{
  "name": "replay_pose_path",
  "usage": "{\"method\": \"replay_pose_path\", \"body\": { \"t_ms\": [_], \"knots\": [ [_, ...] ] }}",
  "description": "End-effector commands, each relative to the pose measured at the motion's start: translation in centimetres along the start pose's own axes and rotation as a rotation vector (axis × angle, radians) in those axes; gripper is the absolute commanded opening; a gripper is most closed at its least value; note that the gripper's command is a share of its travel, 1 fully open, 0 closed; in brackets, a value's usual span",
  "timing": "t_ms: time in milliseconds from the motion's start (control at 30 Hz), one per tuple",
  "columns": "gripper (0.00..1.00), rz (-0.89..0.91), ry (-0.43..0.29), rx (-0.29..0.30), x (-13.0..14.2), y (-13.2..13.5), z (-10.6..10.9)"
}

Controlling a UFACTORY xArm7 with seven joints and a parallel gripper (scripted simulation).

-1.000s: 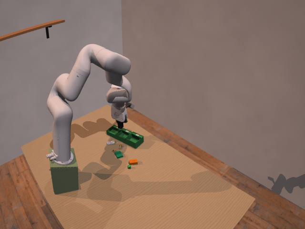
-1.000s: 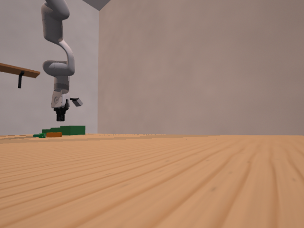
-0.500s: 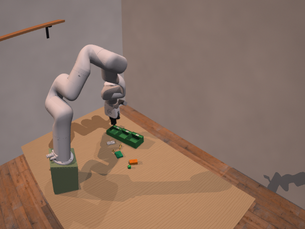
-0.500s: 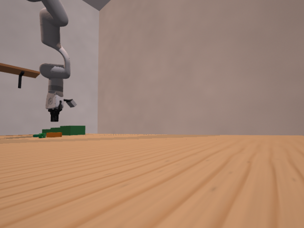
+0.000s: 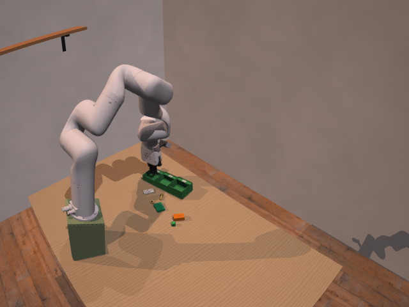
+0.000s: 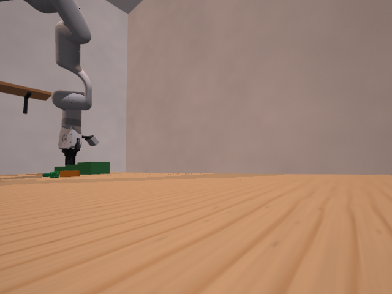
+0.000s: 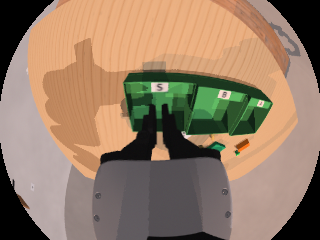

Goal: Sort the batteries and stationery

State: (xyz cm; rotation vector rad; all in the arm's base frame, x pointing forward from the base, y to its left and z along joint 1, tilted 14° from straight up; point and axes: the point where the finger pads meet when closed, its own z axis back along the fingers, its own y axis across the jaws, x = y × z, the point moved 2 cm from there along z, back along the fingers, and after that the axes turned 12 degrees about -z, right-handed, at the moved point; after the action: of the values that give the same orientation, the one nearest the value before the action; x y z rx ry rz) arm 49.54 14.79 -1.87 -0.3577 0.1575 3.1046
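The end compartment of the green bin row (image 5: 183,191) is blocked by the gripper (image 5: 153,171), fingers nearly closed. The other two compartments are left open from above. A card (image 5: 148,190), green pad (image 5: 159,206) and orange block (image 5: 178,216) lie scattered just beside the row.

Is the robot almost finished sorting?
Not nearly. I can't see anything in the green bins. The hand hangs shut over the end bin, gripping nothing I can see. A white card, gold bits, a green square, an orange block and a small green piece lie on the table.
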Motion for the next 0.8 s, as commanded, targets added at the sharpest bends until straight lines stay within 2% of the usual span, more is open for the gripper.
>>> {"method": "replay_pose_path", "body": {
  "t_ms": [0,233,767],
  "knots": [
    [0.07,0.000,0.005,-0.002,-0.2,-0.1,-0.4],
    [0.07,0.000,0.005,-0.002,-0.2,-0.1,-2.1],
    [0.07,0.000,0.005,-0.002,-0.2,-0.1,-2.1]
  ]
}}
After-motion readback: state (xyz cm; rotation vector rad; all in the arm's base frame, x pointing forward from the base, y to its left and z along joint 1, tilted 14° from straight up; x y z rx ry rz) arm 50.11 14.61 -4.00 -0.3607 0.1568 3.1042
